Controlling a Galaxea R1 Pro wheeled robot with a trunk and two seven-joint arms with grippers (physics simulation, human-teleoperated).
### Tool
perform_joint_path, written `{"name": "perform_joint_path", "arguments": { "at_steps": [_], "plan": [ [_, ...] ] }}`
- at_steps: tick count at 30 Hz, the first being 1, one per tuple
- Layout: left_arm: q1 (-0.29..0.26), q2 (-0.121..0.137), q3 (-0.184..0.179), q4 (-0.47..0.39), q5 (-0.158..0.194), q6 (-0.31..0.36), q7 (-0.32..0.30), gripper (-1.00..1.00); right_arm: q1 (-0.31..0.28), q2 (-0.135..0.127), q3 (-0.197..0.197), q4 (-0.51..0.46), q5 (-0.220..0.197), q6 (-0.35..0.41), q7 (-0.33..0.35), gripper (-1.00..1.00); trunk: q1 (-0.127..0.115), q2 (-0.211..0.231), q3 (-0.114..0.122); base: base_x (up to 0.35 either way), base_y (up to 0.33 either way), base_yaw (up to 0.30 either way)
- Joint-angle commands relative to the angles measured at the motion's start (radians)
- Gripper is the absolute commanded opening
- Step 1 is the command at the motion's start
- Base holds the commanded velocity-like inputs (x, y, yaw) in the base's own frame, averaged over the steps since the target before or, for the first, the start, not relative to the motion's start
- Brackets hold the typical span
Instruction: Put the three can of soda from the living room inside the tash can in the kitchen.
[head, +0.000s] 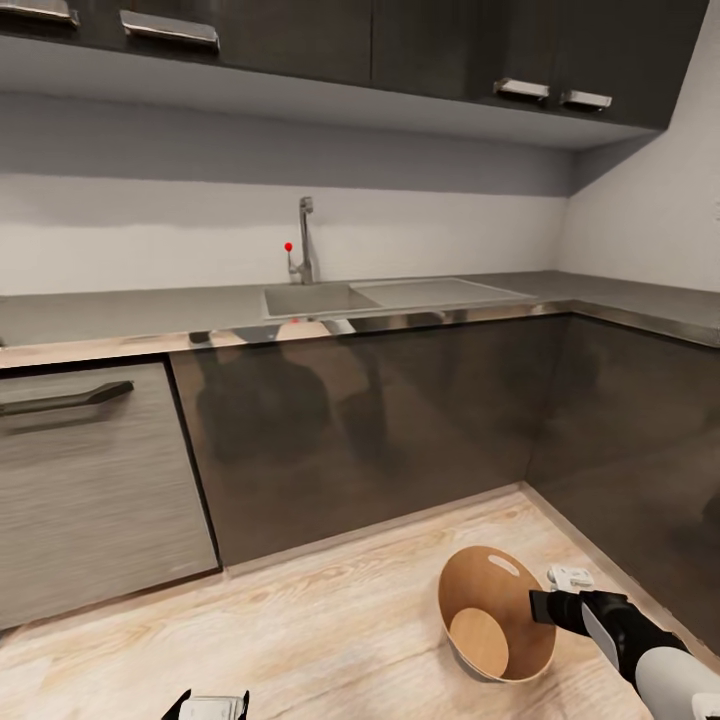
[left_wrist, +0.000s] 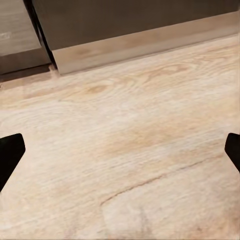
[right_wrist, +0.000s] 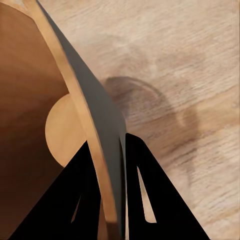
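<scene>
- The tash can (head: 497, 615) hangs tipped from the right claw above the wooden floor (head: 300, 640) of the kitchen, near the corner where the dark cabinets (head: 370, 430) meet, with its tan inside and round bottom facing up and toward the head camera.
- The right claw (head: 541, 606) is clenched on the tash can's rim: in the right wrist view one black finger (right_wrist: 70, 200) lies inside the wall and the other outside it, with the rim (right_wrist: 97, 150) pinched between them.
- The left claw (head: 207, 706) hangs over bare floor away from the tash can, on the dishwasher (head: 95, 480) side; its fingertips (left_wrist: 10, 155) stand wide apart, released and holding nothing.
- Above the cabinets, the surface (head: 120, 315) carries a sink (head: 310, 298) with a faucet (head: 305, 240).
</scene>
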Motion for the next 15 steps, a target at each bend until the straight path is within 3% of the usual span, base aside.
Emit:
{"name": "perform_joint_path", "arguments": {
  "at_steps": [1,15],
  "plan": [
    [0.0,0.0,0.0,0.0,0.0,0.0,0.0,1.0,0.0,0.0,-0.006,-0.001,-0.01,0.001,0.005,-1.0,0.0,0.0,0.004,0.0,0.0,0.0],
    [0.0,0.0,0.0,0.0,0.0,0.0,0.0,1.0,0.002,0.013,-0.007,-0.001,-0.009,0.001,0.005,-1.0,-0.007,0.004,0.058,0.0,0.0,0.0]
  ]
}}
